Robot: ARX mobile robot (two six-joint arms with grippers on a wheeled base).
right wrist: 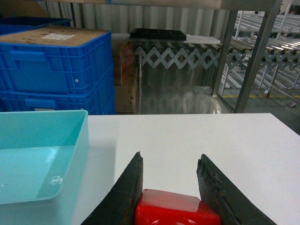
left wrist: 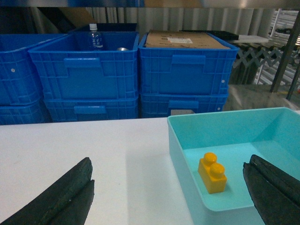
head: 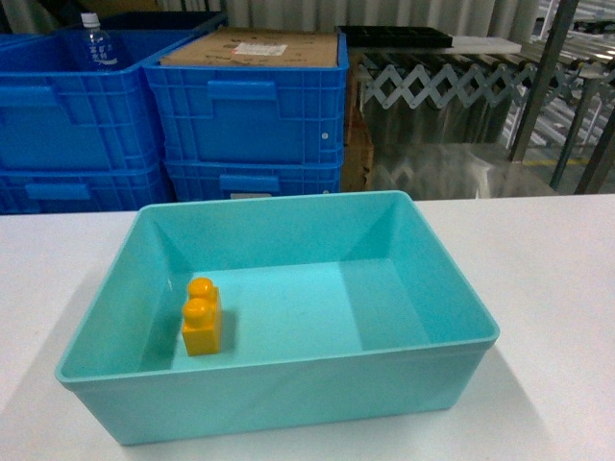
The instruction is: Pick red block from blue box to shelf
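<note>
One red block [right wrist: 178, 212] sits pinched between the right gripper [right wrist: 174, 199] jaws, outside the blue box [right wrist: 42, 154]; rigid, light, apparently glossy, so flat-side grip suits; left gripper [left wrist: 168, 197] spread.

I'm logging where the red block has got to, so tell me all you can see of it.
The red block shows only in the right wrist view: glossy red plastic with rounded edges, cut off by the frame's bottom edge. It sits between the right gripper's black fingers, apparently touching both, outside the blue box, over the white table. Its stud is not visible.
</note>
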